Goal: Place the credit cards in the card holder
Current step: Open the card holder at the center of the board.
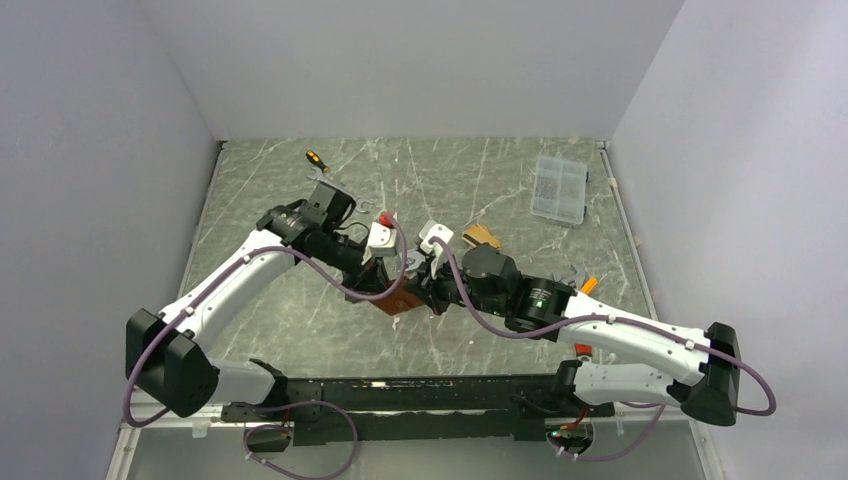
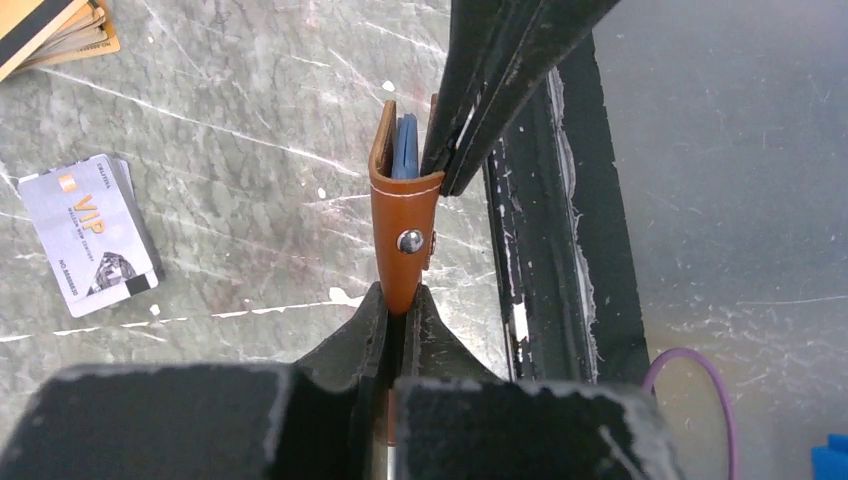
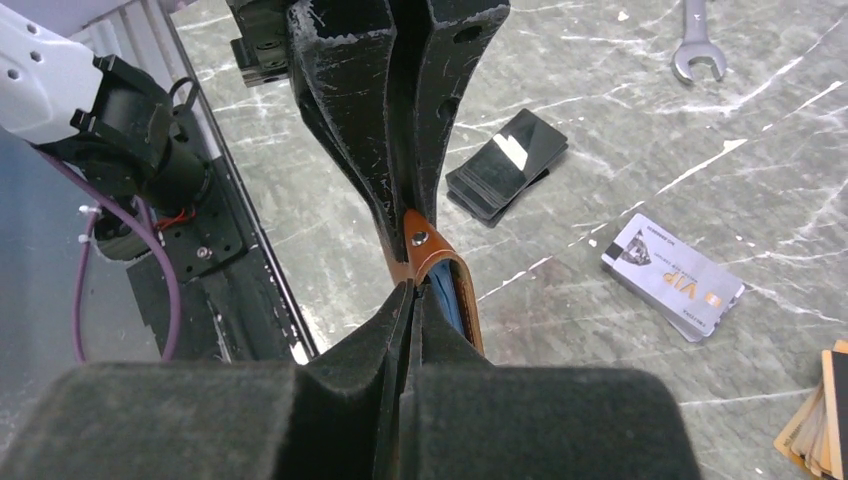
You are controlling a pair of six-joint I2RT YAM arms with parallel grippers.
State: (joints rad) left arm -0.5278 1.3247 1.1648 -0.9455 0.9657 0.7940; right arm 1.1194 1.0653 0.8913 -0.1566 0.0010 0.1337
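Note:
The tan-brown card holder [image 2: 404,215] is held up above the table between both grippers, its snap button facing the left wrist camera. Something blue sits inside its fold. My left gripper [image 2: 400,305] is shut on its lower edge. My right gripper [image 3: 412,300] is shut on one flap at the other end, with the wallet [image 3: 432,262] bulging open beside it. In the top view the wallet [image 1: 401,304] is mostly hidden by the two wrists. Silver-grey VIP credit cards [image 2: 90,235] lie stacked on the table, also in the right wrist view [image 3: 672,275]. Gold-orange cards [image 1: 482,237] lie further back.
A black pouch or dark card stack [image 3: 507,160] lies near the silver cards. A wrench [image 3: 697,45] lies beyond it. A screwdriver [image 1: 316,159] is at the back left and a clear plastic box [image 1: 561,188] at the back right. The black base rail [image 1: 420,395] runs along the near edge.

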